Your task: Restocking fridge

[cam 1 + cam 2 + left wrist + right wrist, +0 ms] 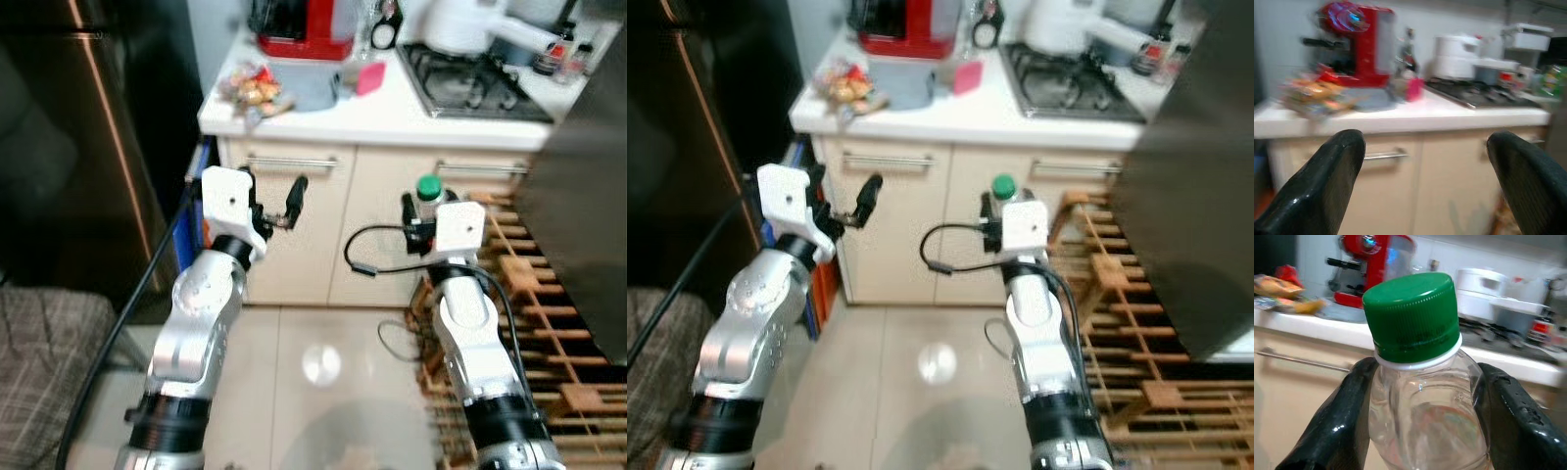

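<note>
The right gripper (1422, 431) is raised in front of the cream cabinets (323, 225); its two black fingers (1337, 426) are closed on a clear bottle (1425, 416) with a green cap (1411, 316), which stands upright between them. The left gripper (1425, 186) is also raised, near the cabinet's left door; its fingers (1327, 186) are spread wide and hold nothing. On the white counter (392, 113) stand a red machine (306, 24) and some snack packs (250, 88); a stove (470, 83) is further right. A wooden rack (529, 304) is beside the right arm; a dark fridge (69, 147) is at the left.
</note>
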Robot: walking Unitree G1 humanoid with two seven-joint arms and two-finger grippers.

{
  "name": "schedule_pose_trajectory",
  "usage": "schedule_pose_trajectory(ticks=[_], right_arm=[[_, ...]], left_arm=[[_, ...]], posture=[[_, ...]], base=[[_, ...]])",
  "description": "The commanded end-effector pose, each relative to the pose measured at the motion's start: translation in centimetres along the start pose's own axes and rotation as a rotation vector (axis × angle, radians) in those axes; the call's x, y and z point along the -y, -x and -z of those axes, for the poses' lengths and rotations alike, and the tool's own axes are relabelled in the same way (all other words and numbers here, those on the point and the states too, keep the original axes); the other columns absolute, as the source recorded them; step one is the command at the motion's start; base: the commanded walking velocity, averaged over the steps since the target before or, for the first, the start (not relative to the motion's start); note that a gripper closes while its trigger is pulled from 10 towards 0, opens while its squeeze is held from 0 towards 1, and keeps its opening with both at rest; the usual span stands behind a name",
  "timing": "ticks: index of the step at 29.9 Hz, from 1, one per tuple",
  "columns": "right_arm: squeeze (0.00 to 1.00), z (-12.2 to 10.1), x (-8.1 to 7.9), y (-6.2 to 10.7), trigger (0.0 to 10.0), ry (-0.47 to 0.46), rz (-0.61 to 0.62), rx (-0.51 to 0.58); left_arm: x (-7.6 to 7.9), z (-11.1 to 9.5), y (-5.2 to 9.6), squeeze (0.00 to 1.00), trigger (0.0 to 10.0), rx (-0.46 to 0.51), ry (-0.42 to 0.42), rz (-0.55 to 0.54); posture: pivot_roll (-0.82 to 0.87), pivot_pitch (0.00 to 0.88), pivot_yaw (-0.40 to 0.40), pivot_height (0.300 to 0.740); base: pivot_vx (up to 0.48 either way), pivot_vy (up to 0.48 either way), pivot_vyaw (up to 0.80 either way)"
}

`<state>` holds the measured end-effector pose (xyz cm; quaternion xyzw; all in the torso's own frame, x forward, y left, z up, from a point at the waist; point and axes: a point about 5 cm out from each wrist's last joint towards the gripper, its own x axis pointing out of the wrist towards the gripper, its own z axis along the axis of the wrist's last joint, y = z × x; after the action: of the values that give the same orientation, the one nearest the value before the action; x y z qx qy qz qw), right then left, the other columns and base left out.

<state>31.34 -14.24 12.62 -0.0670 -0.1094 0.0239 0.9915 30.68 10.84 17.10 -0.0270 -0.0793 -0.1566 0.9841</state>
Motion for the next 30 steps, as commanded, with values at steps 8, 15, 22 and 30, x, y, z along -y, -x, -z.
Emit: schedule_pose_trajectory(ticks=[8, 15, 22, 30], right_arm=[[0.00, 0.69, 1.61, 0.85, 0.0, 0.009, 0.075, -0.024], [0.00, 0.42, 1.91, 0.71, 0.0, 0.001, 0.090, -0.012], [0.00, 0.40, 1.98, 0.64, 0.0, 0.019, 0.099, -0.010], [0.00, 0.12, 2.23, 0.27, 0.0, 0.030, 0.099, 0.010]], left_arm=[[0.58, 0.83, -0.03, 0.00, 10.0, -0.024, 0.003, 0.043], [0.63, 1.07, 0.04, 0.00, 10.0, -0.028, -0.019, 0.063], [0.92, 1.26, -0.02, 0.00, 10.0, -0.026, -0.004, 0.061], [1.34, 1.23, -0.13, 0.00, 10.0, -0.014, -0.018, 0.100]], posture=[[-0.06, 0.000, -0.024, 0.740], [-0.07, 0.000, -0.023, 0.740], [-0.07, 0.000, -0.023, 0.740], [-0.08, 0.000, -0.021, 0.740]], base=[[0.000, 0.315, -0.80], [0.000, -0.108, -0.80], [0.000, -0.471, -0.80], [0.000, -0.465, -0.30]])
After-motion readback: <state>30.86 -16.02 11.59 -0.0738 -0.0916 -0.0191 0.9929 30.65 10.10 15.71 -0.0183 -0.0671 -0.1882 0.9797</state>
